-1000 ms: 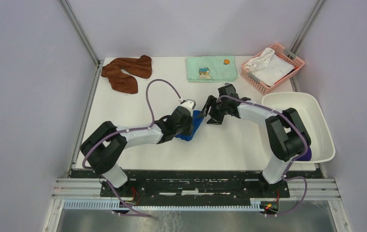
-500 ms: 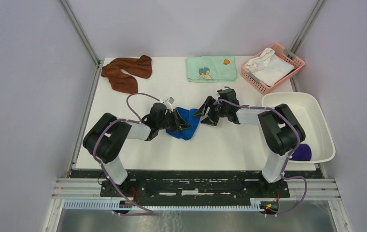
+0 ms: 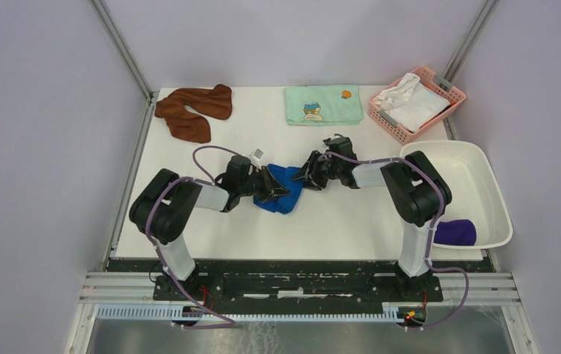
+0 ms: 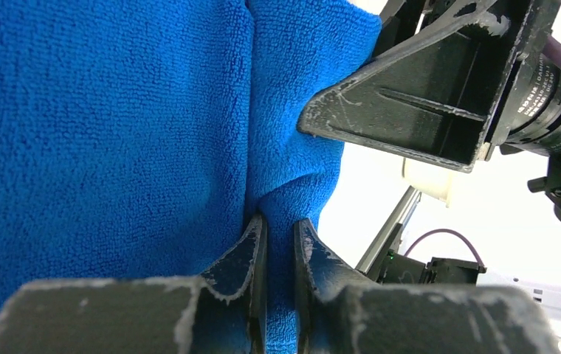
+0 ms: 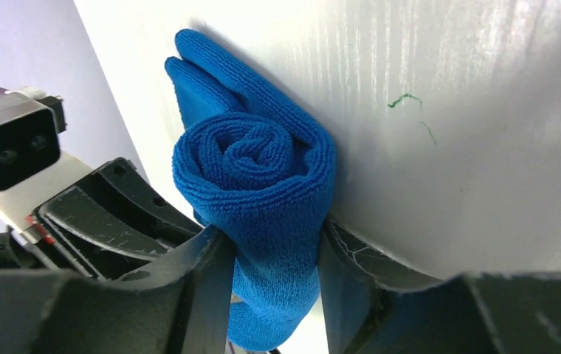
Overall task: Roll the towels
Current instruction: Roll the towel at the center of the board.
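Royal blue towel (image 5: 255, 169), rolled into a spiral, lies mid-table, left of the white tub (image 3: 455, 184). The right gripper (image 5: 274, 247) has closed in to clasp its end; the left gripper (image 4: 277, 232) pinches a fold narrowly. This roll looks nearly finished.

The blue towel (image 3: 281, 189) — rolled into a spiral — lies centrally; the rust-brown towel (image 3: 193, 110) sprawls unrolled at far left; the purple towel (image 3: 456, 232) sits in the white tub (image 3: 447, 166).

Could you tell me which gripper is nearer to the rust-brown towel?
Left. The left gripper pinches the blue towel near its middle; the right gripper clamps its end, farther away.
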